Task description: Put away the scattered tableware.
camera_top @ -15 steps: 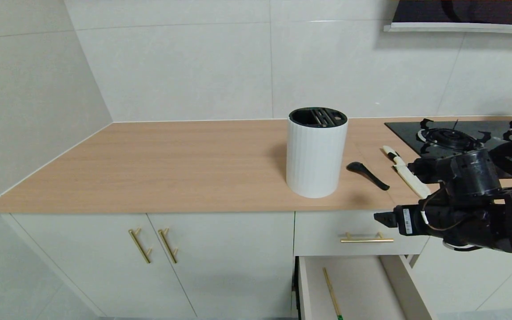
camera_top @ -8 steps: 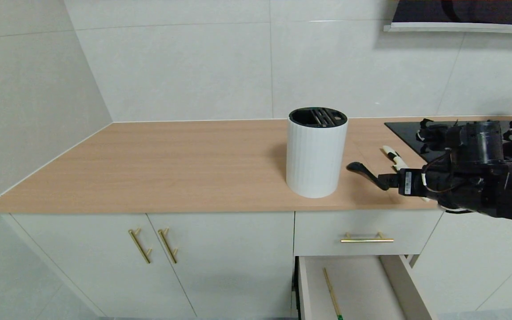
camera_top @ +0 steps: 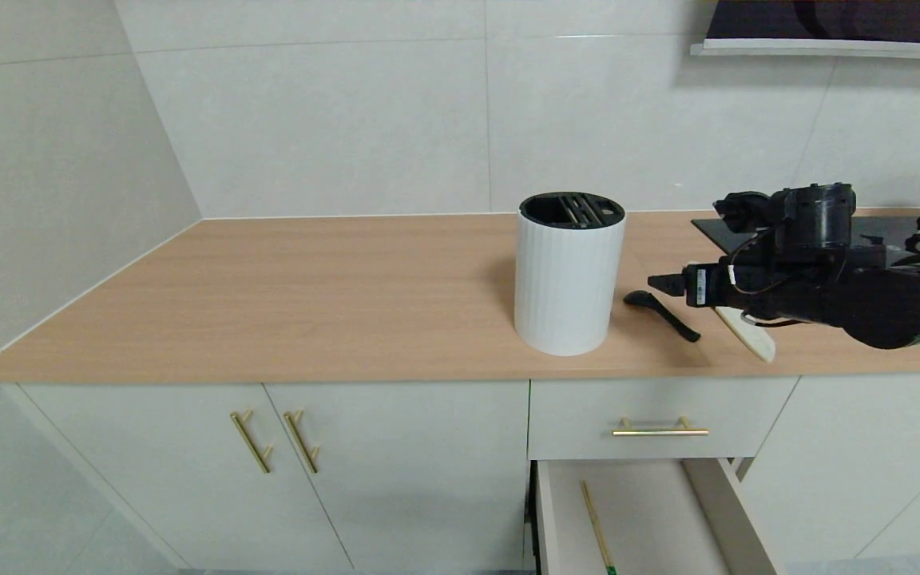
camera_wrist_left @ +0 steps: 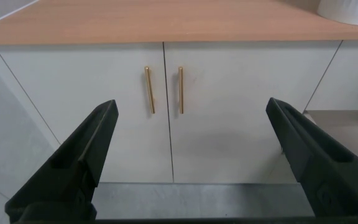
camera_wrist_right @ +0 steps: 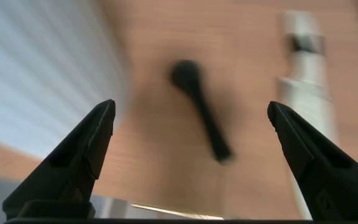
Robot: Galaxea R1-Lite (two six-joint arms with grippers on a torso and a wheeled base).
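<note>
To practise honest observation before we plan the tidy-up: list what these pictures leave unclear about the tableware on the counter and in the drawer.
- White knife: head view, its middle hidden behind the right gripper; right wrist view, blurred.
- Black spoon: right wrist view, blurred.
- Chopstick in the open drawer: head view, cut off by the bottom edge.
- White holder: head view, inside too dark to tell contents.
</note>
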